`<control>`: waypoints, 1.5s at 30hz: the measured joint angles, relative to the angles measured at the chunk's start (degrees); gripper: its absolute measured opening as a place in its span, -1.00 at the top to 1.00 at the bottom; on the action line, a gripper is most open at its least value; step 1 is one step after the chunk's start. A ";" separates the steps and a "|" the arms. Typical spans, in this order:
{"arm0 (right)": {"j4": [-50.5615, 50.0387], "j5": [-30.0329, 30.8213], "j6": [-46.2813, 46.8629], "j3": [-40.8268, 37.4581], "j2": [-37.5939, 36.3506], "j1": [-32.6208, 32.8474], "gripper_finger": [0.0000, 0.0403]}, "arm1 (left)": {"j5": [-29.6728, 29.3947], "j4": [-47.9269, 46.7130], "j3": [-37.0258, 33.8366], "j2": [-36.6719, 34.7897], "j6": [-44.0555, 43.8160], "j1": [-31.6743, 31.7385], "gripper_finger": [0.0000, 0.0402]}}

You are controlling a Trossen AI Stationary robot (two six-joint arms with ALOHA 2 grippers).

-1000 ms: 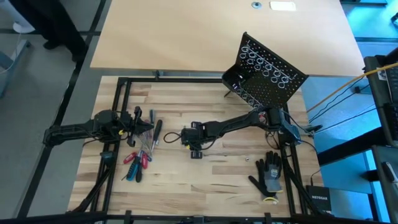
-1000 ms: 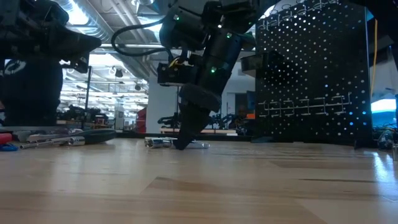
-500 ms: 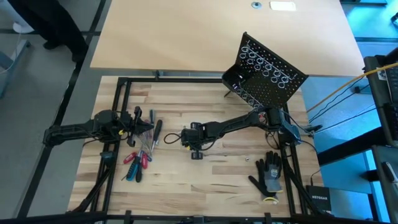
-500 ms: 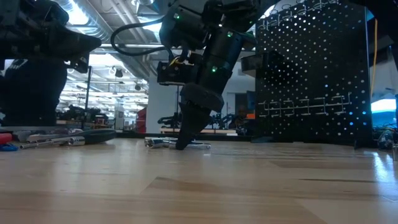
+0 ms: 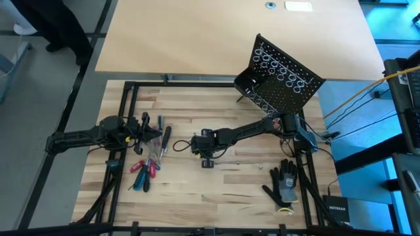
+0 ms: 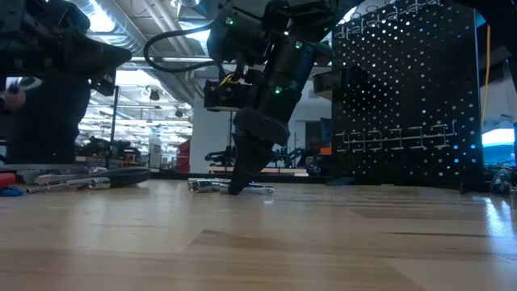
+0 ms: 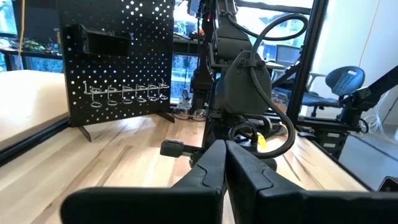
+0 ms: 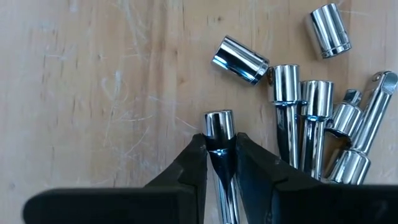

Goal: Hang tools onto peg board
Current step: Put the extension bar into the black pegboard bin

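My right gripper point(image 5: 189, 145) reaches down to a cluster of silver metal bits point(image 8: 311, 124) at the table's middle and is shut on one of them point(image 8: 219, 134). The other bits lie flat on the wood beside it. My left gripper point(image 5: 155, 131), shut and empty in its wrist view point(image 7: 224, 155), hovers above the red and blue screwdrivers point(image 5: 144, 172) and a black-handled tool point(image 5: 165, 137) lying on the table's left half. The black peg board point(image 5: 282, 78) stands on its legs at the far right, and its ring holders point(image 6: 396, 137) show in the low view. My right gripper pinches a silver bit between its two fingers, just behind its wider socket end point(image 8: 219, 123). The fingers point(image 6: 239, 174) point down from above with a slight slant. The bit's shaft runs back between them. In the low view the fingertips are down at the tabletop.
A black-and-grey work glove point(image 5: 283, 183) lies near the right front corner, with a small silver piece point(image 5: 260, 167) to its left. A black frame point(image 5: 131, 85) borders the work area. Bare wood lies in front of the right gripper and toward the peg board.
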 joint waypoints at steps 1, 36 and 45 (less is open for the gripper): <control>0.03 0.00 0.56 0.00 0.00 0.00 0.65 | 0.00 0.00 -0.02 -0.02 0.20 0.00 0.99; -13.61 21.08 2.86 -0.15 -23.44 -0.11 0.65 | 0.00 -0.02 0.00 0.00 0.22 0.00 0.99; -13.85 41.33 -0.73 -0.09 -31.23 -0.28 0.65 | 0.00 -0.02 0.00 -0.01 0.20 0.00 0.99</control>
